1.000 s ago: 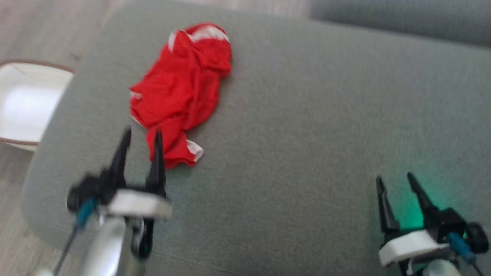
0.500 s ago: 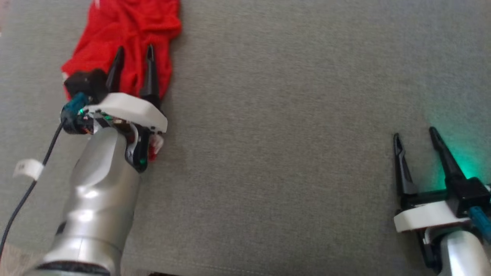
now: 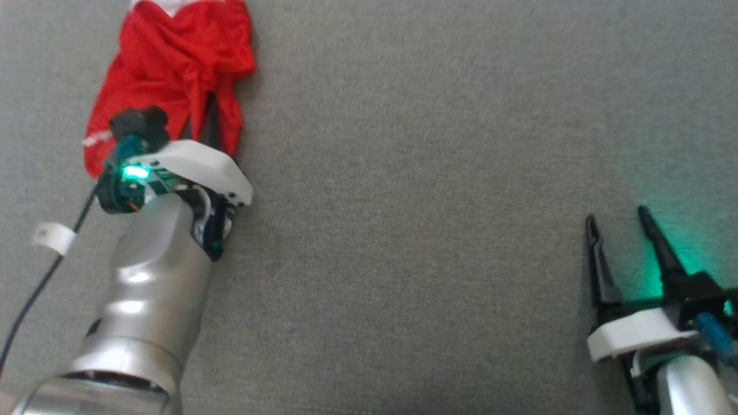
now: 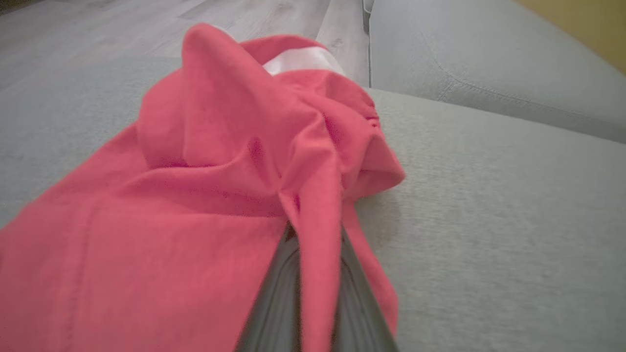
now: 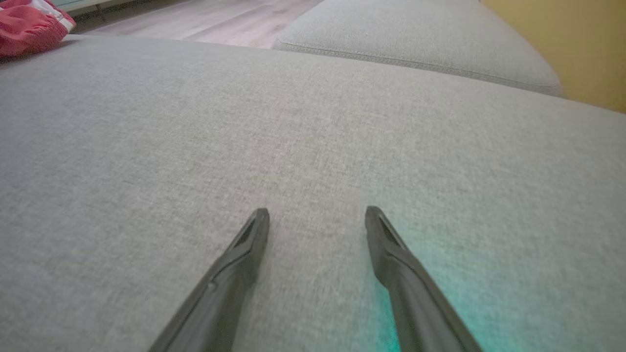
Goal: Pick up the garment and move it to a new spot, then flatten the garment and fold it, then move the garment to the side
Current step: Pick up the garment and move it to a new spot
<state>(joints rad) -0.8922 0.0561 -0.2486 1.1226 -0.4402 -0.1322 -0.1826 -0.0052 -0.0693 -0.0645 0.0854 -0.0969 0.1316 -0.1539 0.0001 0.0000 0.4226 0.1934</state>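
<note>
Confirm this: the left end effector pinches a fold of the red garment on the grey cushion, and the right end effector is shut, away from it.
One thing is wrong: the right end effector is open, not shut; the right wrist view shows its fingers spread above the grey cushion. The left end effector does pinch the red garment.

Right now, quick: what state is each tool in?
Left tool: shut on a fold of the garment.
Right tool: open, holding nothing.

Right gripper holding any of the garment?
No, the right gripper is open over bare grey cushion, with the red garment far off.
</note>
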